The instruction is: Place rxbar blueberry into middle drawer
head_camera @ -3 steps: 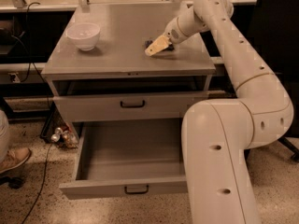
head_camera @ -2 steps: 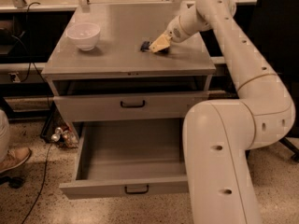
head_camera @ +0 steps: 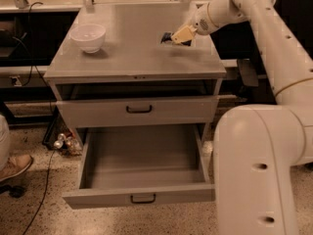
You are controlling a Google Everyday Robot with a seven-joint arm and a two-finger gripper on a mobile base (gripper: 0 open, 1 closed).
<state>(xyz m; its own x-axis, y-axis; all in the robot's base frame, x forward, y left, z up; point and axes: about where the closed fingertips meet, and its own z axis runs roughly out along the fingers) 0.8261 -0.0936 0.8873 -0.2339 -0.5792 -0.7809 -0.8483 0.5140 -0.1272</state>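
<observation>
The rxbar blueberry (head_camera: 166, 36) shows as a small dark bar at the tips of my gripper (head_camera: 175, 36), over the back right of the grey cabinet top (head_camera: 132, 58). The gripper's yellowish fingers (head_camera: 183, 33) are shut on the bar and hold it just above the surface. The middle drawer (head_camera: 142, 156) is pulled wide open below, with nothing in it and its dark handle (head_camera: 143, 198) at mid-front. My arm reaches in from the right.
A white bowl (head_camera: 88, 36) stands on the left of the cabinet top. The upper drawer (head_camera: 139, 109) sits slightly ajar above the middle drawer. My white base (head_camera: 254, 170) stands close to the open drawer's right side. A shoe (head_camera: 14, 166) and cables lie on the floor at left.
The gripper has moved up and to the right across the cabinet top, and the dark bar now shows at its fingertips and travels with it.
</observation>
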